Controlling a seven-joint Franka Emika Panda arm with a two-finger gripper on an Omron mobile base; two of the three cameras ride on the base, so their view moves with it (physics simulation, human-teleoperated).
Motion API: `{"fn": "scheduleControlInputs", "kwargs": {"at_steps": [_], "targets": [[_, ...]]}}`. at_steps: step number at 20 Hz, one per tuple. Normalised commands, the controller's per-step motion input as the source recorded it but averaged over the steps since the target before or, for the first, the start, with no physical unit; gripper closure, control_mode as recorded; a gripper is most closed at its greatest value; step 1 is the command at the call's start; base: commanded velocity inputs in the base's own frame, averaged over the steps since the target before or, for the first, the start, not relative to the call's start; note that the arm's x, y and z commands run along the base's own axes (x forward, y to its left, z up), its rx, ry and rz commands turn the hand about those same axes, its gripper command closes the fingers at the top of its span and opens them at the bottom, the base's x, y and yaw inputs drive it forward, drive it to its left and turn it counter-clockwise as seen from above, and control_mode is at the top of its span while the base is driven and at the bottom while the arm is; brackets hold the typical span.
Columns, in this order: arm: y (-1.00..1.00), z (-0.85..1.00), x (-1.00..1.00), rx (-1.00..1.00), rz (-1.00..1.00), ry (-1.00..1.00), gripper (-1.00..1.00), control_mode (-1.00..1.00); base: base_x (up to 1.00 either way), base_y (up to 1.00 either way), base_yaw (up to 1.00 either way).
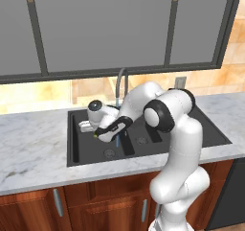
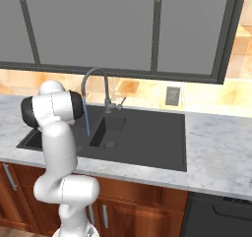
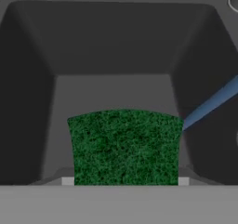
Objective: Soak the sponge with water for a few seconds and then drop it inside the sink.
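1. Gripper (image 1: 97, 134) sits low over the left basin of the sink (image 1: 215, 138), wrist bent down from the white arm.
2. Hand view: sponge (image 3: 124, 146) w/ green scrub face toward the cam, clamped between the fingers; small pale finger bits show at its lower left and lower right corners. Fingers clenched on it, so it's held, not lying in the basin.
3. Left base view: a tiny yellow-green spot at the gripper tip is prob. the sponge; too small to say more.
4. Water (image 1: 116, 138) runs as a thin blue stream from the gooseneck faucet (image 1: 120, 83), dropping just beside the gripper on its right. In hand view the water (image 3: 211, 103) is a blue streak slanting in from the right edge and meeting the sponge's upper right corner.
5. Right base view: stream (image 2: 87, 119) falls from the faucet (image 2: 96, 86) spout into the sink (image 2: 147, 137); arm blocks the left basin there.
6. Marble counter (image 1: 33, 148) surrounds the sink; wood cabinets (image 1: 95, 206) below, grey cabinets (image 1: 119, 28) above.
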Motion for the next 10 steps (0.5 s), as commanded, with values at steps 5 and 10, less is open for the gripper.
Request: {"fn": "scheduleControlInputs", "kwargs": {"at_steps": [5,10], "targets": [[0.04,0.00,0.01,0.24,0.04,0.00,1.00,-1.00,0.00,0.00,0.00],[0.03,0.00,0.03,0.15,0.06,0.01,1.00,-1.00,0.00,0.00,0.00]]}}
